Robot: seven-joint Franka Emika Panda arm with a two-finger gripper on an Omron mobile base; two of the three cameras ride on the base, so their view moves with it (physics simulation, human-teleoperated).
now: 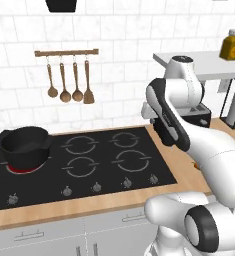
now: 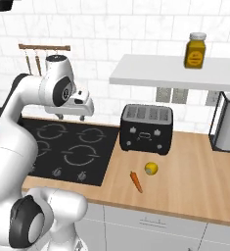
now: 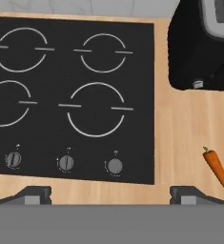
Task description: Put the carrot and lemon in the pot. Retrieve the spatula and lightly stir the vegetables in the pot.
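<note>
Nothing of the task is judged to be done as yet. The carrot (image 2: 135, 181) and the lemon (image 2: 151, 168) are seen lying on the wooden counter (image 2: 195, 176) to the right of the stovetop (image 1: 79, 160), close together and in front of the black toaster (image 2: 146, 128); the carrot (image 3: 217, 168) is also caught at the right edge of the hand view. The pot (image 1: 25, 146) is set on the far left burner of the stovetop, well apart from both, and nothing can be made out inside it, though its interior is poorly shown. The gripper (image 3: 109, 194) is held above the stovetop, its fingers spread wide and nothing grasped between them. The wooden spatula and other wooden utensils (image 1: 69, 82) are hung from a rail on the tiled wall behind the stovetop. Both vegetables are therefore still to be carried to the pot, one at a time, and the fetching of the spatula and the light stirring are left after that.
</note>
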